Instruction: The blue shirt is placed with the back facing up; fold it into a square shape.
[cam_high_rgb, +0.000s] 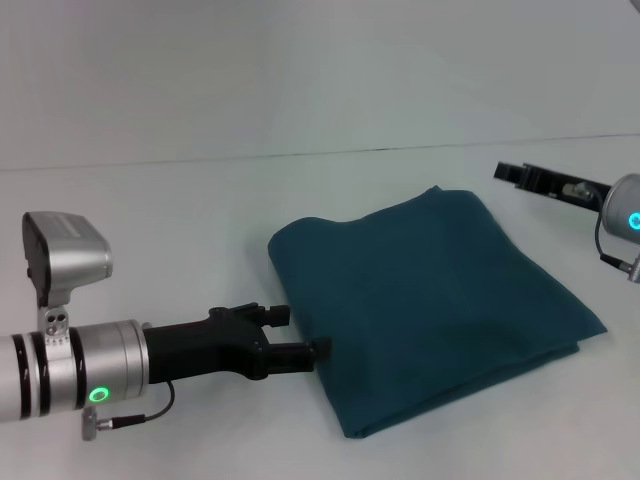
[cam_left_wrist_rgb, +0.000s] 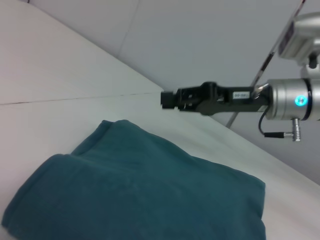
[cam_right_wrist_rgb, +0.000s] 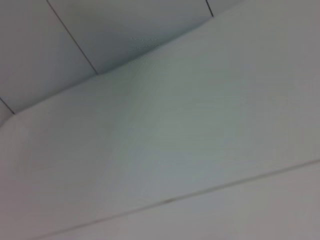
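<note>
The blue shirt (cam_high_rgb: 432, 308) lies folded into a rough square in the middle of the white bench (cam_high_rgb: 150, 230), its plain side up, a thick folded edge facing the near edge. Bare bench runs wide on every side of it, out to the seam at the far wall. The left gripper (cam_high_rgb: 300, 333) hovers low just beside the shirt's left edge, fingers parted and holding nothing, the lower fingertip almost at the cloth. The right gripper (cam_high_rgb: 510, 172) hangs off the shirt's far right corner, apart from the fabric; whether it is released or clenched, I cannot tell.
</note>
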